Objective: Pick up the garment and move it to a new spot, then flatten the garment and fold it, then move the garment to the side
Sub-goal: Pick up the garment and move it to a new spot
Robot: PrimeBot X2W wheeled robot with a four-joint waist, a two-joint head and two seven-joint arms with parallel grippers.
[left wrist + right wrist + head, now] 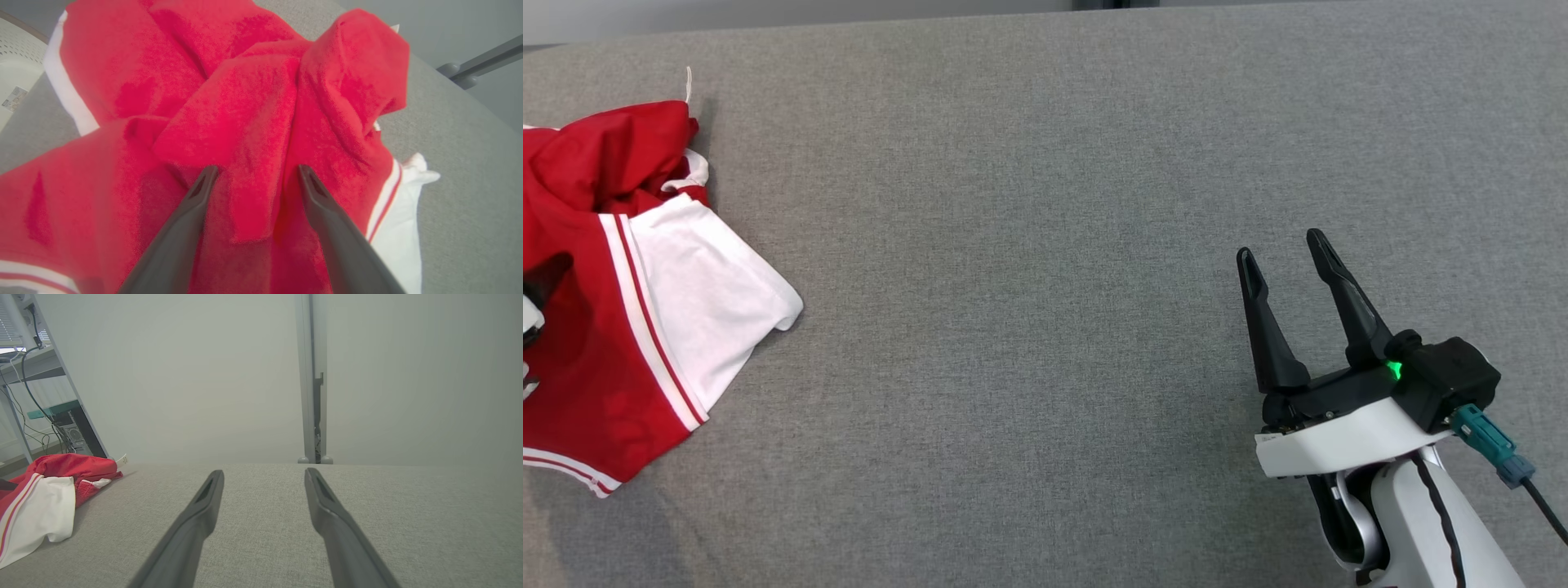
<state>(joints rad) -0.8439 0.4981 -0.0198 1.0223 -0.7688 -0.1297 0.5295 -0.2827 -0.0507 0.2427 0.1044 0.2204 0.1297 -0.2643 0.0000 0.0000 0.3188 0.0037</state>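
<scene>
Head view: the crumpled red and white fabric garment (613, 269) with thin striped bands lies at the far left of the grey cloth-covered surface (1029, 245). One white part of it spreads toward the middle, and the red part is bunched up behind it. My right jaws are at the lower right, above bare grey cloth and well apart from the garment. Their two long dark fingers (1262, 327) stand wide, with nothing between them. A small green light (1393, 370) shines on the dark body behind them. At the left edge a dark tip (546, 282) of my left jaws shows over the red cloth.

Left wrist view: my left jaws are wide open directly over the garment. A raised fold of red cloth (245, 122) sits between the two fingers (184, 228). I cannot tell whether the tips already touch the cloth. They do not hold it. The white part with its red stripe lies to the right, and beyond it is the grey surface.

Right wrist view: my right jaws point along the surface toward a pale wall (204, 375) and a grey upright post (310, 375). They are wide and hold nothing. The garment lies far to the left, with a metal shelf with cables (53, 396) behind it.
</scene>
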